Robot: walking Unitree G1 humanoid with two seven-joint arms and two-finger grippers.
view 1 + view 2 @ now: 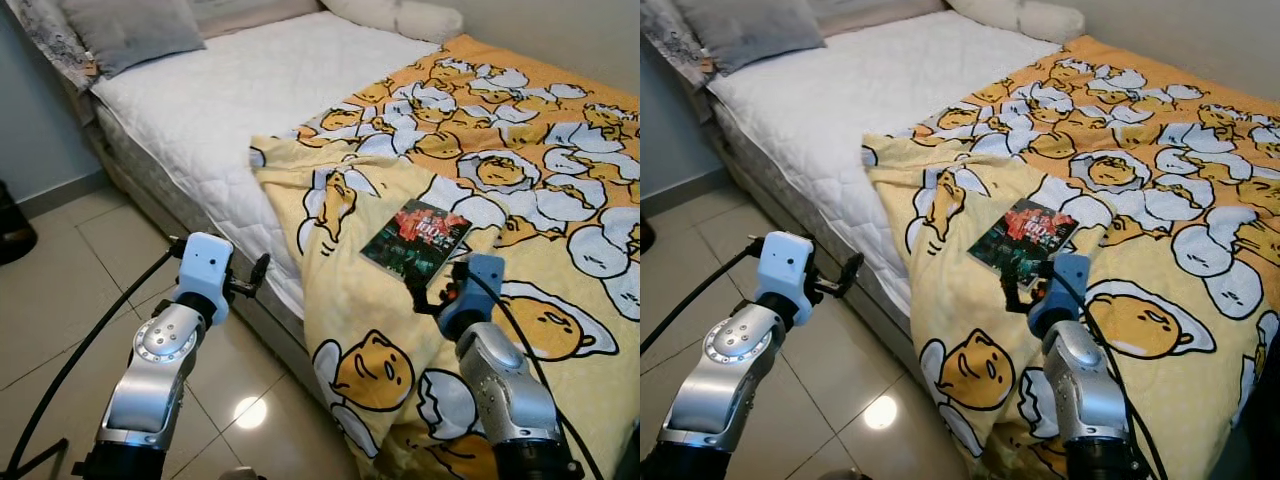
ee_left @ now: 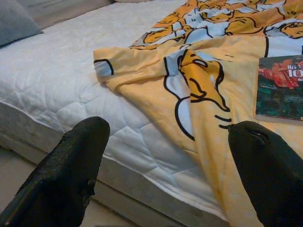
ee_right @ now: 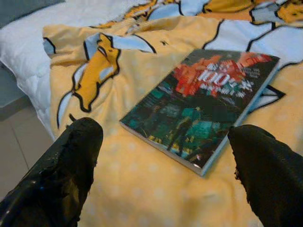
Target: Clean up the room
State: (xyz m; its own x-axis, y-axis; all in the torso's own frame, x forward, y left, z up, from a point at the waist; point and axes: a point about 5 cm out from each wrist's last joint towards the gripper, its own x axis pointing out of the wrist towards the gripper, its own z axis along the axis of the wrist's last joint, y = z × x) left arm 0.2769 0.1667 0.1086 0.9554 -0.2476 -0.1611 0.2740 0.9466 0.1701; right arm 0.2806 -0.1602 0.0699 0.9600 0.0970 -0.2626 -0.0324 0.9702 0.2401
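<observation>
A book [image 3: 201, 106] lies flat on the yellow blanket [image 1: 340, 330] near the bed's [image 1: 200, 110] side edge. The right gripper [image 3: 165, 156], fingers spread, faces it, apparently lining up a grasp; the left gripper [image 2: 165, 161] waits, spread, off that edge.

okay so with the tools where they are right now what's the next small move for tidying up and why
Probably ease the right tool forward and down onto the near edge of the book. Its fingers are open and already frame the book, which lies flat and loose on the yellow blanket. The left tool hovers open beside the mattress, farther away.
</observation>
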